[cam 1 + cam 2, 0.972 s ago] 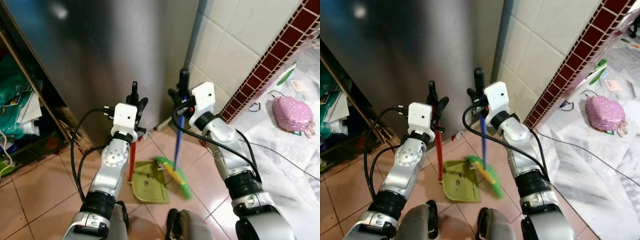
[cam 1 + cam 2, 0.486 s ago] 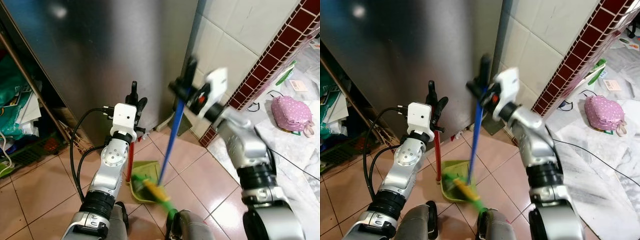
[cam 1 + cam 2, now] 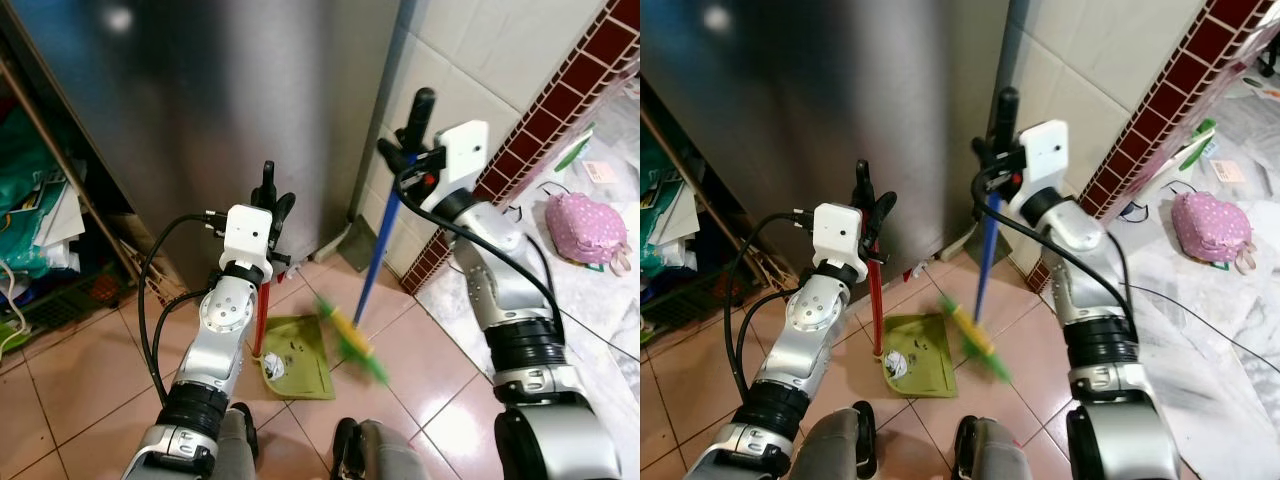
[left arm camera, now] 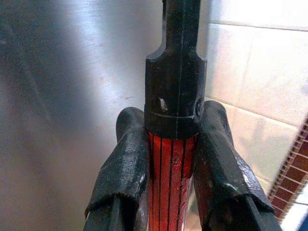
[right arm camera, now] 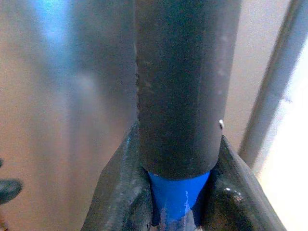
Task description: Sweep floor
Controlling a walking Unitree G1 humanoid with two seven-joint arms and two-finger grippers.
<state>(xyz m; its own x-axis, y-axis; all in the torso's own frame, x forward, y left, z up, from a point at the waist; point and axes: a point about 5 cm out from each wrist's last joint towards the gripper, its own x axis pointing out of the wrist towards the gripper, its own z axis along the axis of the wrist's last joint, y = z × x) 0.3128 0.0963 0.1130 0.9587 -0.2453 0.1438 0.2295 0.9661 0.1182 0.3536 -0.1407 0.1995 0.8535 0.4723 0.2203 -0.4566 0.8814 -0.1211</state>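
My left end effector (image 3: 272, 196) is pinched on the red handle (image 4: 169, 185) of the green dustpan (image 3: 297, 357), which rests on the tiled floor (image 3: 90, 375) in front of the steel cabinet (image 3: 200, 90), with a crumpled white scrap (image 3: 274, 368) lying in its near corner. My right end effector (image 3: 412, 140) is clamped around the blue handle (image 3: 377, 255) of the broom just below its black grip (image 5: 180, 86), the handle slanting down to the blurred green and yellow broom head (image 3: 352, 340) just beside the dustpan's open edge. A pink spotted bag (image 3: 584, 224) lies on the pale marble at the far right of the floor, beyond the dark red tile border (image 3: 520, 140).
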